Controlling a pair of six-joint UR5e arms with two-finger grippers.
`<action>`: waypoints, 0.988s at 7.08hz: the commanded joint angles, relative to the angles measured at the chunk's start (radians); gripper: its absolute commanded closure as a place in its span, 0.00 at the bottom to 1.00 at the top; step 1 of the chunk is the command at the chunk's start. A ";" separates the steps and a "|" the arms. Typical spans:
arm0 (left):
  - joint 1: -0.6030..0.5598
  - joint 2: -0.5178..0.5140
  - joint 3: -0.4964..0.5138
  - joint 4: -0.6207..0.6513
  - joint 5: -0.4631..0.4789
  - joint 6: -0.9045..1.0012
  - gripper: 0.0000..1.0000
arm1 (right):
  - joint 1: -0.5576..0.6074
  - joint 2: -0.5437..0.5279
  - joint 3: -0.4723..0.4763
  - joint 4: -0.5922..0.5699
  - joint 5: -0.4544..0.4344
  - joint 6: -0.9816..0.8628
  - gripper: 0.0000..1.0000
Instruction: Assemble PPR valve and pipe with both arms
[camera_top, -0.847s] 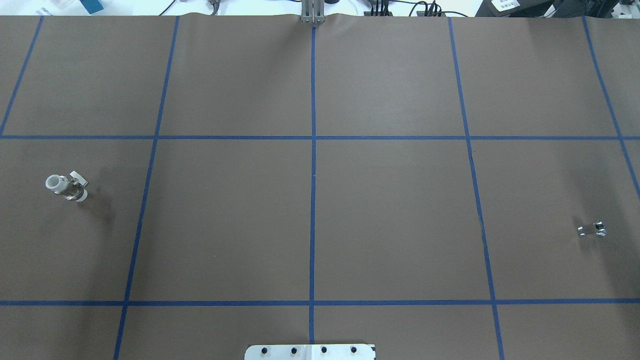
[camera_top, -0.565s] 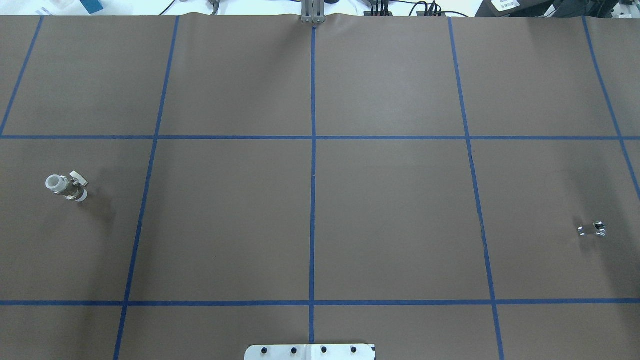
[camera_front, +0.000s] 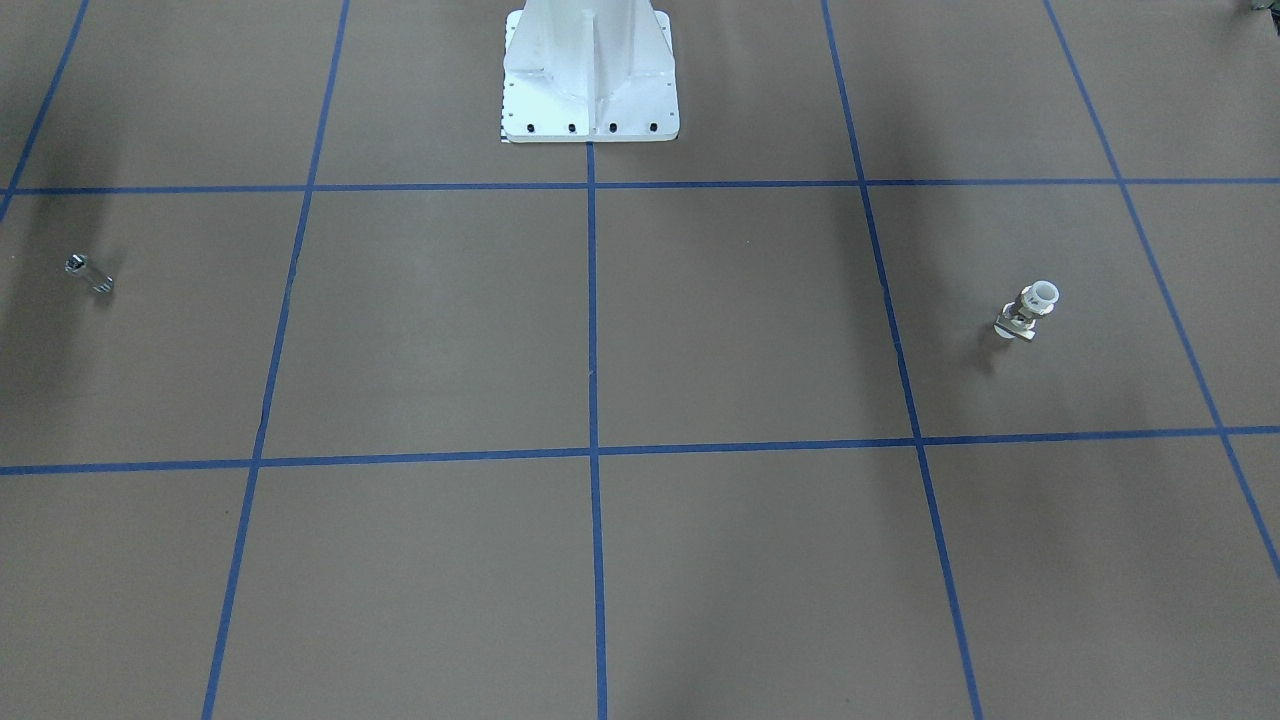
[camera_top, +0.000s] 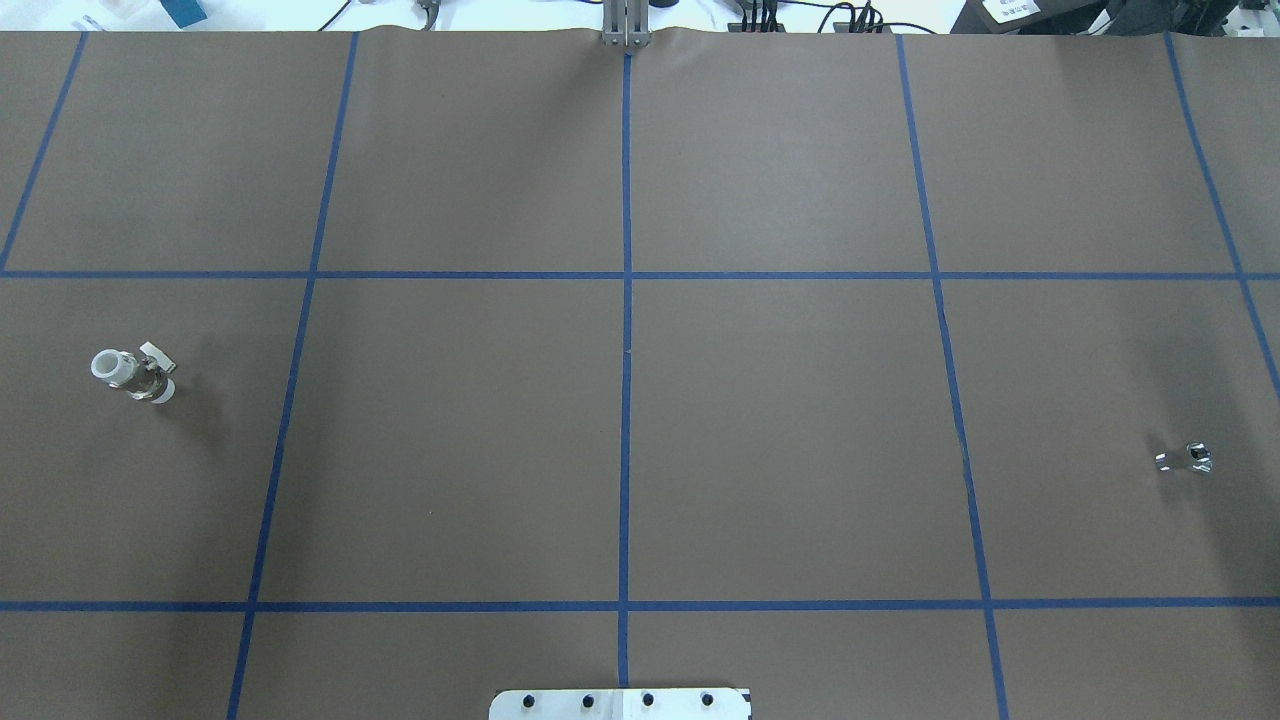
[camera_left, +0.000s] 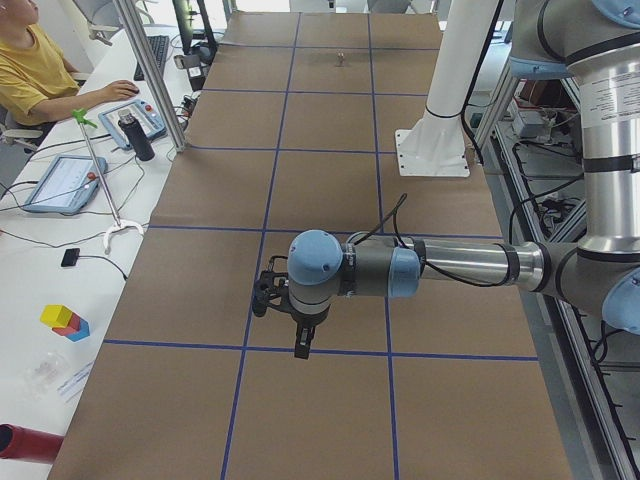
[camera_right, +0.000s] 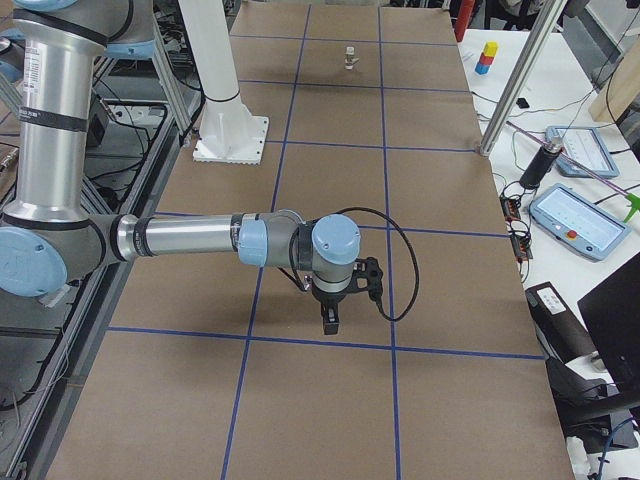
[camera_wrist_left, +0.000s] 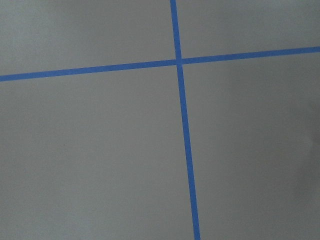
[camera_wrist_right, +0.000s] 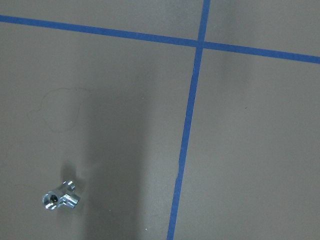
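The PPR valve, with a white ring top and a silvery middle, stands on the brown table at the left; it also shows in the front view and far off in the right side view. The pipe, a tiny silver stub, lies at the right, also in the front view and the right wrist view. My left gripper and right gripper hang above the table, each seen only in a side view. I cannot tell whether they are open or shut.
The white bolted pedestal stands at the table's robot side. Blue tape lines grid the brown mat. An operator, tablets and a bottle sit at the side bench beyond the table edge.
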 joint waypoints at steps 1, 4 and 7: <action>0.001 -0.053 -0.001 -0.043 -0.006 -0.006 0.00 | -0.001 0.000 -0.001 0.000 0.003 0.000 0.00; 0.112 -0.145 0.054 -0.195 -0.006 -0.027 0.00 | 0.000 0.000 -0.001 0.000 0.005 0.000 0.00; 0.274 -0.145 0.041 -0.454 -0.012 -0.361 0.00 | 0.000 -0.001 -0.001 0.000 0.005 0.000 0.00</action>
